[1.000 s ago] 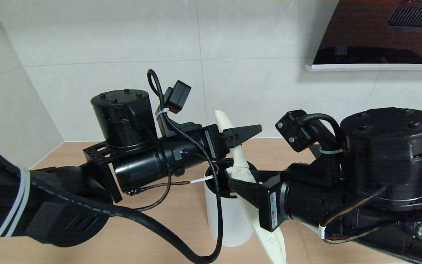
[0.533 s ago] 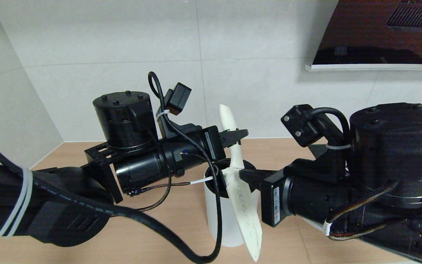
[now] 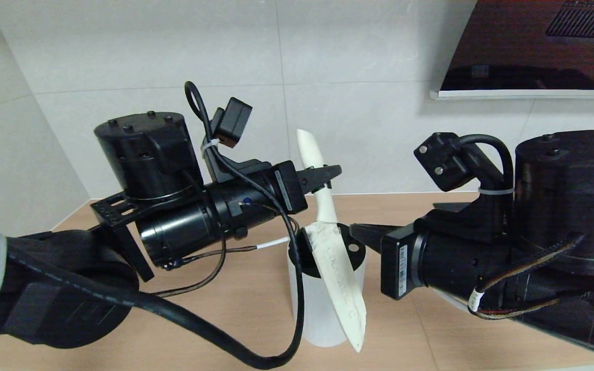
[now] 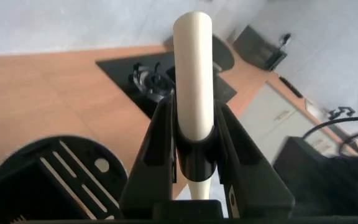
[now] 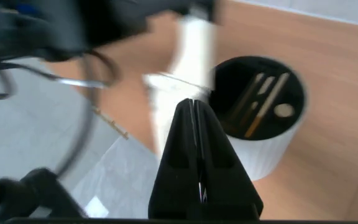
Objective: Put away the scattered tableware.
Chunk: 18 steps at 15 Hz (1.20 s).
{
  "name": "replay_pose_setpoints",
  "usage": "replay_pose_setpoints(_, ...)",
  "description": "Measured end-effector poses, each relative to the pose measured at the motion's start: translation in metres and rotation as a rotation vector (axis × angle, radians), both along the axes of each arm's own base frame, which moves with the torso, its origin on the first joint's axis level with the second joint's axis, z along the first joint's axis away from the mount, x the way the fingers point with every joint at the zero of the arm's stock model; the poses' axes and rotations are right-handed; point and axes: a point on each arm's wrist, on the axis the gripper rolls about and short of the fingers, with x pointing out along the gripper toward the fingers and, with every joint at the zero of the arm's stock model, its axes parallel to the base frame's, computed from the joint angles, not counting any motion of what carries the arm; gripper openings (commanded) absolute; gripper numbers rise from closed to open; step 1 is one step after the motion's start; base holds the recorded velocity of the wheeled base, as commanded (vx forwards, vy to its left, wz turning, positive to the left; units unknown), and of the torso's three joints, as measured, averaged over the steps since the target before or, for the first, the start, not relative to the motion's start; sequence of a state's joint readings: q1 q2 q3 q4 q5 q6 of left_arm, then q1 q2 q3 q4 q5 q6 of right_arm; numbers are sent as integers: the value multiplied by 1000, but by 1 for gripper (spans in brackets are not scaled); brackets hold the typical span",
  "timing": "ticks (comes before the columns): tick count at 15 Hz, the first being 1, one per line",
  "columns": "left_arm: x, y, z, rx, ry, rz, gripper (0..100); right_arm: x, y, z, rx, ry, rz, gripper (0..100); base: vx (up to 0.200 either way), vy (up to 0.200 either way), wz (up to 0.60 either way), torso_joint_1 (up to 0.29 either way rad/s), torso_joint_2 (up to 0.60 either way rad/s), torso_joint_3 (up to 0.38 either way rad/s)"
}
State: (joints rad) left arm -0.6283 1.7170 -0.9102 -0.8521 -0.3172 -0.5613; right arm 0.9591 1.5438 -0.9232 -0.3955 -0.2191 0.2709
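Frame centre: the left end effector [image 3: 324, 176] grips a white knife [image 3: 342, 281] by its handle, long axis near-vertical, blade down, in front of the holder [image 3: 317, 317]. The right end effector [image 3: 360, 233] is closed and empty.

Pale wooden surface [image 3: 214, 319] here, white tiled wall [image 3: 328, 62] rising along its far edge, dark range hood [image 3: 534, 46] up over the far right corner, black cooktop [image 4: 120, 65] set into the wood

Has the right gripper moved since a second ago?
Yes. The right gripper has pulled back toward the robot's right, from over the middle of the white holder to its right edge, off the white knife.
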Motion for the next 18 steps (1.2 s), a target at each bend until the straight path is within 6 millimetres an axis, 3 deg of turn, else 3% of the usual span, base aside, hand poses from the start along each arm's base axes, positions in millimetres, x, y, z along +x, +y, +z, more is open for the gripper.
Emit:
replay_pose_setpoints(1,0,8,7,-12,-19,22,0,2,-5,3,7,-7,-16,100,0,0,0,0,0,0)
replay_pose_setpoints(8,1,53,48,-72,-238,191,0,19,-35,22,54,-52,-133,100,0,0,0,0,0,0)
replay_pose_setpoints(13,6,53,47,-7,-423,228,0,23,-38,22,51,-53,-150,100,0,0,0,0,0,0)
replay_pose_setpoints(18,14,42,18,166,-590,220,0,28,-39,19,36,-51,-165,100,0,0,0,0,0,0)
